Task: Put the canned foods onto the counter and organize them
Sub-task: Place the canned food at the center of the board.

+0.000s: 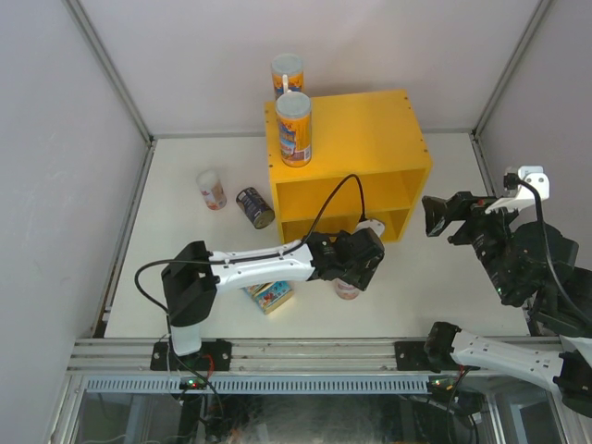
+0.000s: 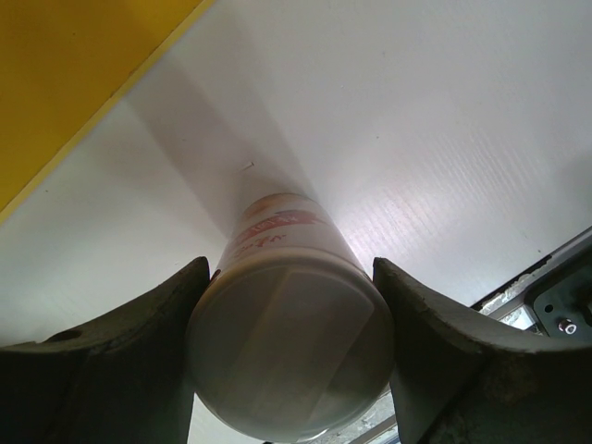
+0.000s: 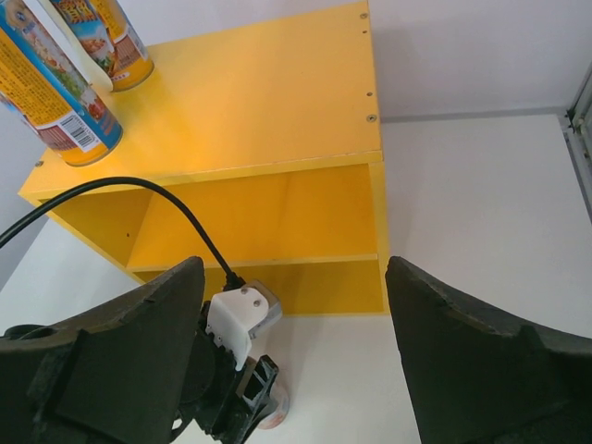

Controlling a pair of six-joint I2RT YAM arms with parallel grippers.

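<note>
My left gripper (image 1: pixel 350 277) is shut on a short white-pink tube (image 2: pixel 277 231), its fingers pressing both sides of the white lid. The tube stands upright on the table just in front of the counter (image 1: pixel 370 129), the yellow open-fronted box. Two tall orange-blue tubes (image 1: pixel 294 129) (image 1: pixel 287 74) stand on the counter's top at its left end. Another short white-pink tube (image 1: pixel 212 189), a dark steel can (image 1: pixel 255 207) on its side and a flat blue tin (image 1: pixel 269 295) sit on the table to the left. My right gripper (image 1: pixel 442 217) hangs open and empty to the right of the counter.
The left arm's black cable (image 1: pixel 333 199) loops in front of the counter's open shelves (image 3: pixel 268 222). White enclosure walls ring the table, and a metal rail (image 1: pixel 305 351) runs along the near edge. Bare table (image 1: pixel 481 176) lies to the right of the counter.
</note>
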